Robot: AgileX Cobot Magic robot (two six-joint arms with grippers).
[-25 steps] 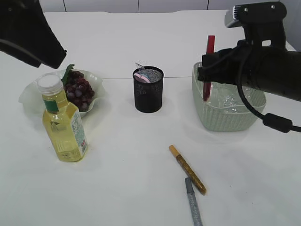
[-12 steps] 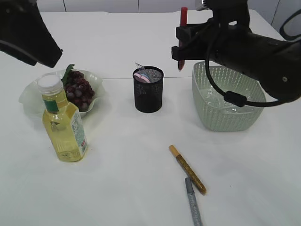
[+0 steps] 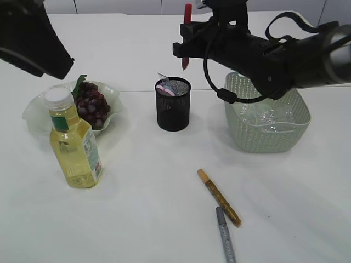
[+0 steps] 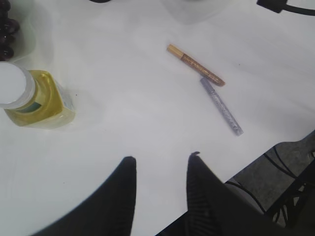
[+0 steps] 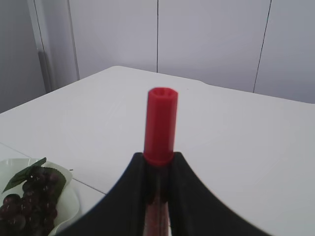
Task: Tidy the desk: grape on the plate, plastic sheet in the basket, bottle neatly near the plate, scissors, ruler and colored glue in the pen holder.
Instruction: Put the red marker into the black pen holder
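Note:
My right gripper [image 3: 184, 48] is shut on a red glue pen [image 3: 187, 34], held upright in the air just above and behind the black mesh pen holder [image 3: 173, 105]. In the right wrist view the pen's red cap [image 5: 161, 129] rises from between the closed fingers of that gripper [image 5: 159, 158]. A gold glue pen [image 3: 219, 197] and a silver glue pen [image 3: 225, 236] lie on the table in front. Grapes [image 3: 91, 105] rest on the pale plate [image 3: 34, 112], with the yellow bottle [image 3: 74, 143] in front of it. My left gripper [image 4: 161, 158] hovers open and empty over bare table.
The green basket [image 3: 247, 139] stands right of the pen holder with a clear plastic sheet [image 3: 264, 118] inside. Pink and pale items [image 3: 165, 87] stick out of the pen holder. The left arm [image 3: 33, 38] hangs over the back left corner.
My right arm has swung left from over the basket to above the pen holder, carrying the red glue pen. The left arm has stayed still.

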